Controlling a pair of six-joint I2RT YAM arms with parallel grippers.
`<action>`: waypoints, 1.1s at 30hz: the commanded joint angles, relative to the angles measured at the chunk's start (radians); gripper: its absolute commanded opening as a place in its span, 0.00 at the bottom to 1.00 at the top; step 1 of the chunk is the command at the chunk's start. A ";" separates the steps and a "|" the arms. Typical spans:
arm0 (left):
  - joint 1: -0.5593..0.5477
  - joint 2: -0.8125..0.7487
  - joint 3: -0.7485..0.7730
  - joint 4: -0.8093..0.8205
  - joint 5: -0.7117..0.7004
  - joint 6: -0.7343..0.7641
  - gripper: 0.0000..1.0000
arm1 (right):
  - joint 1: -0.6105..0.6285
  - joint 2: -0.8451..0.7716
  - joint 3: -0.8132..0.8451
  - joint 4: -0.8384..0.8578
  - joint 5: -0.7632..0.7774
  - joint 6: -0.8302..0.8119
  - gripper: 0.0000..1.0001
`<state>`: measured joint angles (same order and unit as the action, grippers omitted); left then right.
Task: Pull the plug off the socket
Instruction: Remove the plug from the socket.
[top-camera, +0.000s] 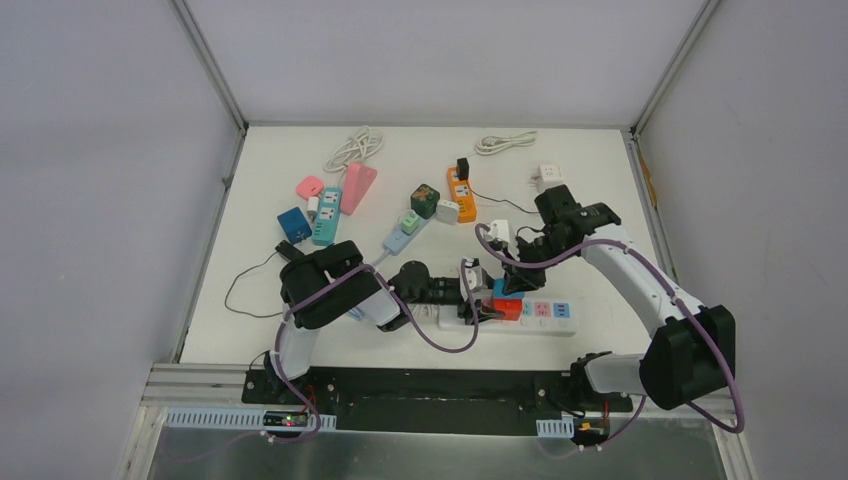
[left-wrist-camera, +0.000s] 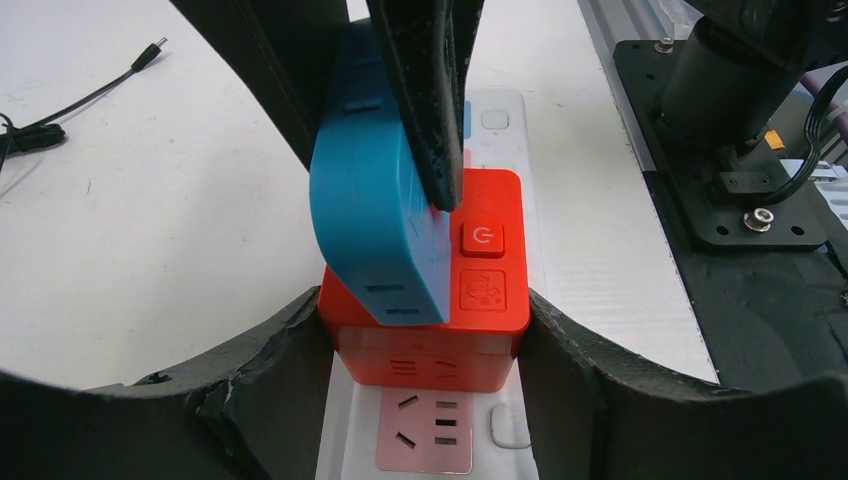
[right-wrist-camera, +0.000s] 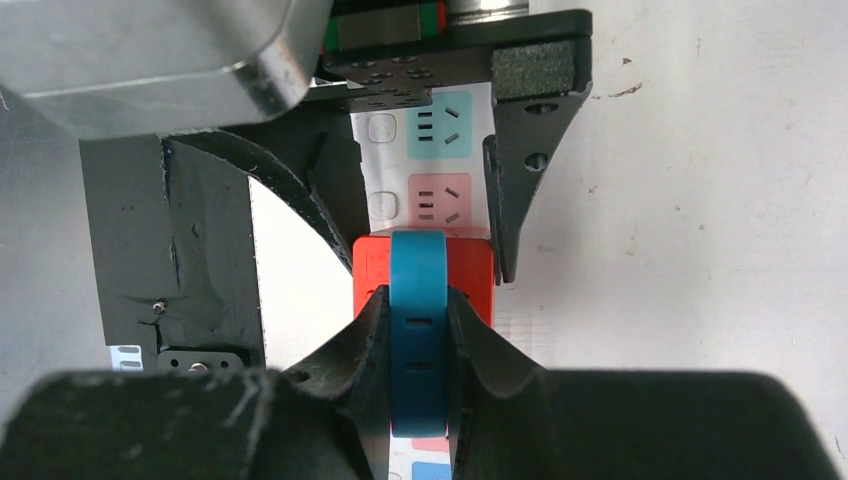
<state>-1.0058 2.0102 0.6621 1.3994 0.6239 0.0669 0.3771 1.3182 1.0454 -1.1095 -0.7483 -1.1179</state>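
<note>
A blue plug (top-camera: 500, 287) (left-wrist-camera: 375, 200) (right-wrist-camera: 417, 290) stands on top of a red cube socket (top-camera: 509, 309) (left-wrist-camera: 480, 290) (right-wrist-camera: 472, 270), which sits on a white power strip (top-camera: 545, 318) (left-wrist-camera: 560, 250) (right-wrist-camera: 380, 170). From above, my right gripper (top-camera: 505, 280) (right-wrist-camera: 417, 335) is shut on the blue plug's flat sides; both of its fingers (left-wrist-camera: 430, 100) show in the left wrist view. My left gripper (top-camera: 487, 300) (left-wrist-camera: 423, 335) comes in from the left and is shut on the red cube, its fingers (right-wrist-camera: 510, 180) pressing the cube's two sides. The plug's pins are hidden.
The back of the table holds an orange strip (top-camera: 460, 190), a pink block (top-camera: 358, 185), a light-blue strip (top-camera: 326, 215), a blue cube (top-camera: 294, 224), a green adapter (top-camera: 425, 200), a white adapter (top-camera: 548, 177) and coiled white cables (top-camera: 352, 148). A thin black cable (top-camera: 240, 285) lies at the left.
</note>
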 joint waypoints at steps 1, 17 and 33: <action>0.009 0.025 0.020 0.019 0.016 -0.016 0.00 | 0.045 0.013 0.031 0.038 -0.090 0.067 0.00; 0.010 0.018 0.001 0.018 0.022 -0.008 0.00 | -0.063 -0.014 0.027 -0.039 -0.074 -0.019 0.00; 0.009 0.023 0.002 0.018 0.025 -0.016 0.00 | 0.033 0.003 0.036 0.033 -0.076 0.070 0.00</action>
<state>-0.9997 2.0140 0.6598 1.4078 0.6392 0.0631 0.3824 1.3270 1.0531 -1.0954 -0.7506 -1.0527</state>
